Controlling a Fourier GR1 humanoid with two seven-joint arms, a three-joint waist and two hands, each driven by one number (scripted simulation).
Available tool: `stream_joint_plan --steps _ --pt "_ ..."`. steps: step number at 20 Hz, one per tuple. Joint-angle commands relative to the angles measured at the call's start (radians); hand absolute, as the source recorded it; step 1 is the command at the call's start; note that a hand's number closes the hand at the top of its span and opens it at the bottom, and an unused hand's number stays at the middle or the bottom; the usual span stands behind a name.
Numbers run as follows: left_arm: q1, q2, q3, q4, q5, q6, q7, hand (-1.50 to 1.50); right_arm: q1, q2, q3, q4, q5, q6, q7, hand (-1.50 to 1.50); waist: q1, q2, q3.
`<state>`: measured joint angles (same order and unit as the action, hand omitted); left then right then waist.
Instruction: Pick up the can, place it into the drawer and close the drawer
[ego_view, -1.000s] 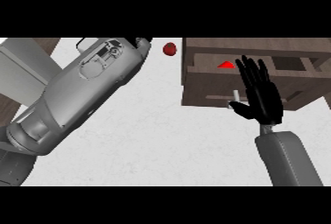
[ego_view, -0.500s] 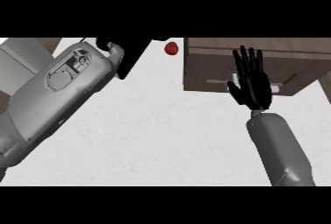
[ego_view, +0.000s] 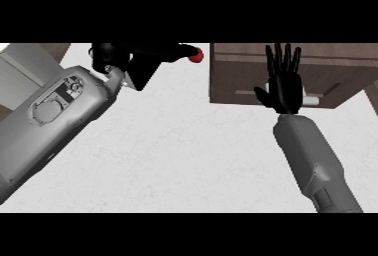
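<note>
The small red tomato-like thing sits near the far edge of the white speckled counter (ego_view: 184, 150), just left of the brown wooden drawer unit (ego_view: 236, 80) at the far right corner. The black left hand (ego_view: 136, 57) is close beside it, fingers extended toward it, apparently only passing by; whether it touches or grips the red thing cannot be told. The black right hand (ego_view: 284, 82) is flat and open, fingers straight, over the drawer front beside its pale handle (ego_view: 314, 100), probably placed to work the drawer. The can looks already stowed.
</note>
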<state>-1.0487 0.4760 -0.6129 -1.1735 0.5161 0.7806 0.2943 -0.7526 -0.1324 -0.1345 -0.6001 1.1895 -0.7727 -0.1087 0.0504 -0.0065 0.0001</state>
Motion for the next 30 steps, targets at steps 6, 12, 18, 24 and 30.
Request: stream_joint_plan --steps 6,12,18,24,30 --pt "0.085 0.019 0.008 -0.086 -0.027 -0.013 -0.006 -1.50 -0.239 -0.047 -0.043 0.221 0.018 0.013 0.034 -1.50 0.036 0.030 0.002" --pt "0.134 0.020 0.007 -0.136 -0.054 0.006 -0.009 -1.50 -0.351 -0.087 -0.078 0.315 0.002 0.041 0.026 -1.50 0.043 0.034 0.002" --pt "0.214 0.043 0.020 -0.174 -0.064 -0.019 -0.043 -1.50 -0.397 -0.069 -0.100 0.355 -0.017 0.036 0.017 -1.50 0.042 0.036 0.002" --pt "0.259 0.040 0.011 -0.234 -0.077 -0.008 -0.054 -1.50 -0.383 -0.060 -0.203 0.320 -0.154 0.057 -0.169 -1.50 0.051 0.041 0.006" --pt "0.291 0.069 0.032 -0.248 -0.077 -0.012 -0.045 -1.50 -0.405 -0.005 -0.322 0.285 -0.305 0.119 -0.264 -1.50 0.031 0.027 0.005"
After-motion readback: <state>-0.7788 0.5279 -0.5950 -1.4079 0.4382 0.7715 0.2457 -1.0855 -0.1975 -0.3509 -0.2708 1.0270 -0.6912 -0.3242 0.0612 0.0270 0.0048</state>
